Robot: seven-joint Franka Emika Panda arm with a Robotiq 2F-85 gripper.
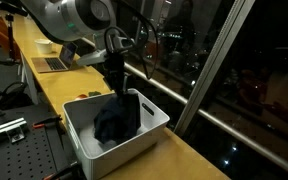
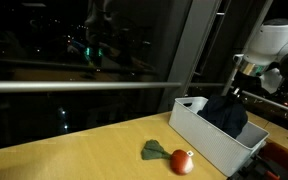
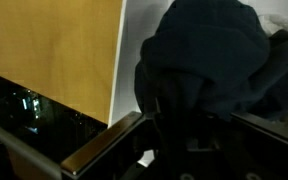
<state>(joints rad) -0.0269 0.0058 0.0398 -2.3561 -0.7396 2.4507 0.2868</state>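
A dark blue cloth [image 1: 116, 120] lies bunched in a white rectangular bin [image 1: 134, 145] on the wooden table; both also show in an exterior view, the cloth [image 2: 227, 114] and the bin [image 2: 209, 140]. My gripper [image 1: 120, 88] [image 2: 235, 93] reaches down into the bin and is opening at the top of the cloth, which rises in a peak up to the fingers. In the wrist view the cloth [image 3: 214, 55] fills the space between the fingers [image 3: 189, 125], with the white bin wall [image 3: 129, 60] beside it.
A red round fruit [image 2: 182, 161] and a green item [image 2: 154, 151] lie on the table next to the bin. A laptop [image 1: 52, 64] and a white bowl [image 1: 46, 46] sit farther along the table. A dark window with a metal rail [image 2: 84, 86] runs alongside.
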